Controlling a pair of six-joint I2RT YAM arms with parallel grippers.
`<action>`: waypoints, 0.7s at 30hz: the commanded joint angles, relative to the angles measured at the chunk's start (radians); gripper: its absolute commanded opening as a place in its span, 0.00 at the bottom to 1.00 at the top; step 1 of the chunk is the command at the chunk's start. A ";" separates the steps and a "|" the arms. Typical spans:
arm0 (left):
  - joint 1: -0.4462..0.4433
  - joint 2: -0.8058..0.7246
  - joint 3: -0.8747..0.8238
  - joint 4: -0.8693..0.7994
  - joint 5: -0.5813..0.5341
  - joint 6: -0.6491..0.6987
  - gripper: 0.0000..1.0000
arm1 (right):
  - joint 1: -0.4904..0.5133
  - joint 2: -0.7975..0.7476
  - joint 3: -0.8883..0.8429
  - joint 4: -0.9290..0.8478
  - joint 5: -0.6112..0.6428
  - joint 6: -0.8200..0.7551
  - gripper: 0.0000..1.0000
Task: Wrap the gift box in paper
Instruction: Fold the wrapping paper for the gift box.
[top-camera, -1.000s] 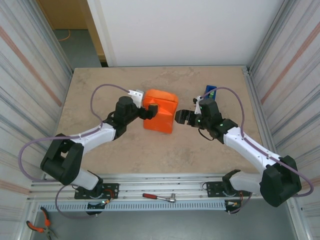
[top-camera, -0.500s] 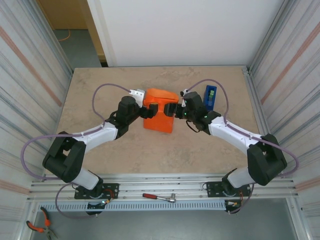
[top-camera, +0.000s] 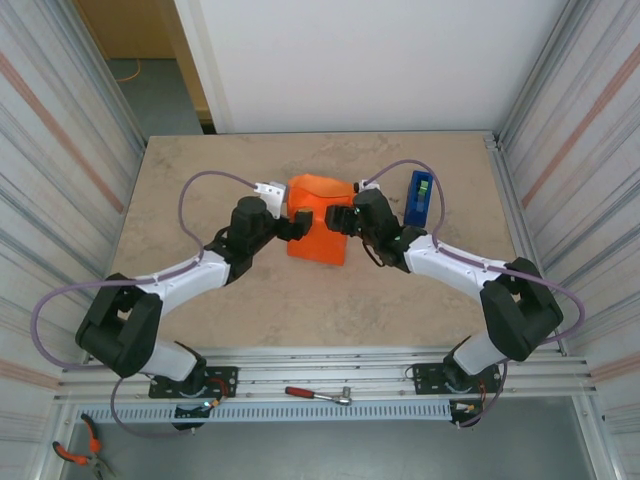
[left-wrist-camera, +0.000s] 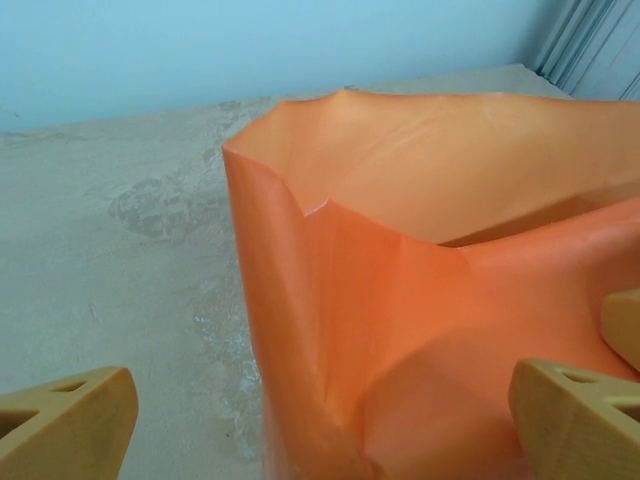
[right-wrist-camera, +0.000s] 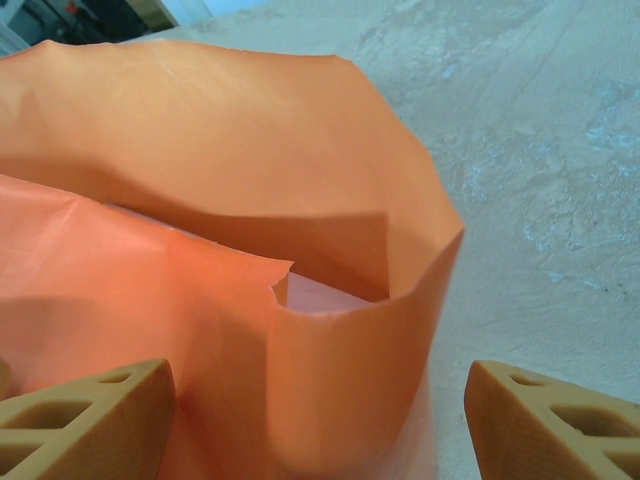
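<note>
The orange paper (top-camera: 320, 222) is folded up around the gift box in the middle of the table, with its ends standing up loose. In the right wrist view a bit of the pale pink gift box (right-wrist-camera: 325, 298) shows through the gap in the paper (right-wrist-camera: 200, 200). My left gripper (top-camera: 298, 224) is at the bundle's left end, open, with the upright paper (left-wrist-camera: 400, 280) between its fingers (left-wrist-camera: 65, 425). My right gripper (top-camera: 340, 218) is at the right end, open, its fingers (right-wrist-camera: 555, 420) straddling the paper's standing corner.
A blue tape dispenser (top-camera: 418, 198) stands just right of the right arm's wrist. A red-handled wrench (top-camera: 318, 395) lies on the front rail and pliers (top-camera: 78, 452) lie at the bottom left. Corrugated walls close both sides of the table.
My right gripper has swung left from beside the bundle onto its right end, and the arm has folded in. The left gripper has stayed at the left end.
</note>
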 joint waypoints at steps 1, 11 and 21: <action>0.005 -0.003 0.042 -0.009 -0.009 0.037 0.96 | 0.012 0.004 -0.055 -0.088 0.051 0.001 0.74; 0.026 0.124 0.136 0.001 -0.011 0.076 0.95 | 0.043 -0.015 -0.091 -0.089 0.068 0.022 0.70; 0.027 0.125 0.057 0.041 -0.025 0.091 0.81 | 0.047 -0.046 -0.051 -0.096 0.073 -0.006 0.72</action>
